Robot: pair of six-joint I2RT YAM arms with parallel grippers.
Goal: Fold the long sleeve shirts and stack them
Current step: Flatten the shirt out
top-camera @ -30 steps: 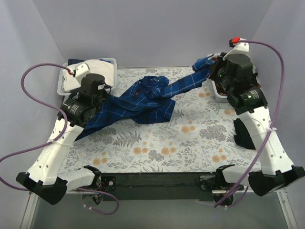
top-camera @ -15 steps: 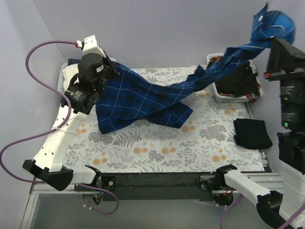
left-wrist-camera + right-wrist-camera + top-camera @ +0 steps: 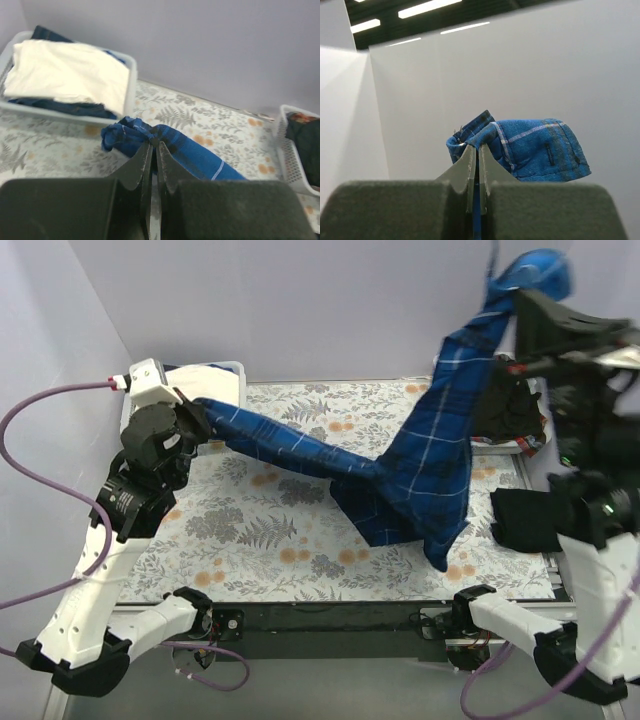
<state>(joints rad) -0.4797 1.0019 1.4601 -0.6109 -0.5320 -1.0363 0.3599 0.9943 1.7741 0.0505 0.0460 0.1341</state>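
Now holds the plaid shirt [image 3: 420, 475] almost wholly off the table [image 3: 250, 535], instead of leaving it heaped there between the arms as a second ago. Has swung the right gripper [image 3: 473, 150] up high over the far right corner, jaws pinched fully together on a bunched blue fold bulging beyond them in the right wrist view. Has kept the left gripper [image 3: 154, 145] at the far left, lower than the right, just beside the left basket [image 3: 131, 80], likewise clamped tight on a rolled wad of plaid. Stretches the cloth in a taut band from the left grip toward the middle, then steeply up to the right grip. Lets the body sag in a broad flap, lowest corner down at the near right, touching the table or just above it; cannot tell which. Leaves the black shirt [image 3: 525, 520] folded at the near right edge, close by the hanging flap, and dark clothes in the right basket [image 3: 289, 155] at the far right.

Reads as shaking out and spreading, not yet folding. Has undone the tangle by pulling two ends apart, a real gain. Still has to lay the shirt flat before any fold, and looks to hold it twisted along the span, so probably needs a shake or a regrip first. Should lower it clear of the black shirt to avoid dragging that one along.
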